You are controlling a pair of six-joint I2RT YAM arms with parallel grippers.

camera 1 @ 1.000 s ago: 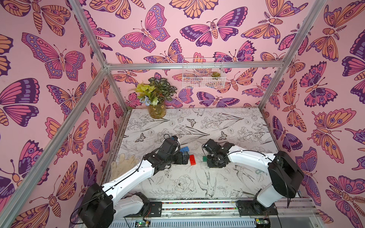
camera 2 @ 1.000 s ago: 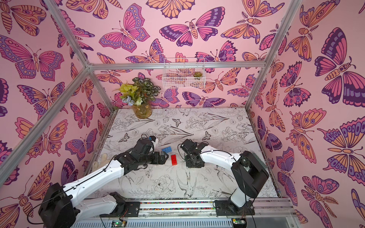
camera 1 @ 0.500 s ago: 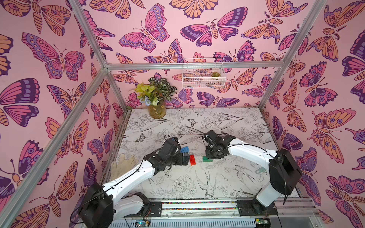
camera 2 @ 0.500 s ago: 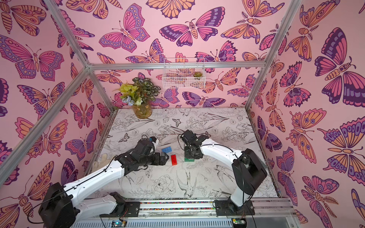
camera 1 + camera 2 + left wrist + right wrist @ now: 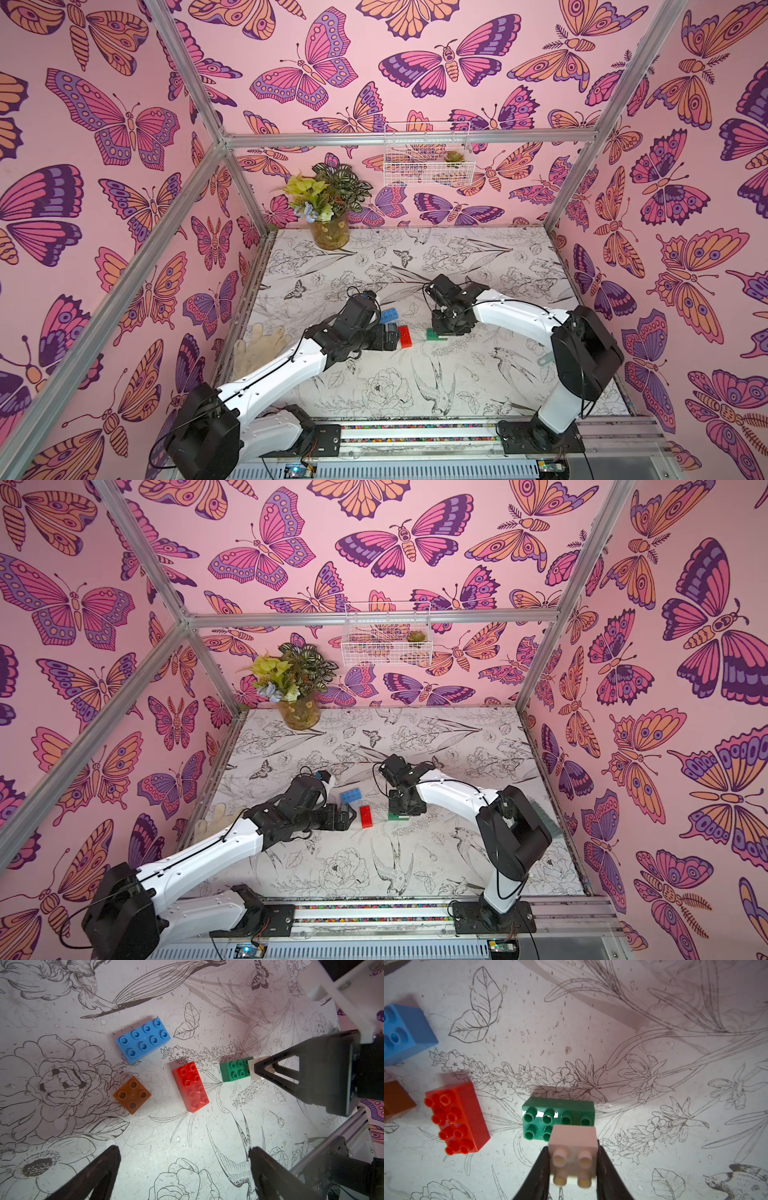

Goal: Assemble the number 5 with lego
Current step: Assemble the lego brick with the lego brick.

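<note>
No legible txt, labels or nos. anywhere — none.

A: Arms, quick?
B: Left arm [image 5: 274,372] and right arm [image 5: 519,316]: smooth white shells, bulky black joint housings, a thin black cable looping along each.
A: Screws?
B: Small dark dots in rows on the white shells. Black base plates [image 5: 328,434] under both arms.
A: Grippers?
B: Left gripper [image 5: 184,1149]: black fingers [image 5: 97,1172] tapering to narrow tips. Right gripper [image 5: 257,1070]: black fingers [image 5: 536,1174] built as open triangular frames, boxy black body, white bracket behind.
A: Anything else?
B: Small blue connector [image 5: 366,296] on the left wrist.
</note>
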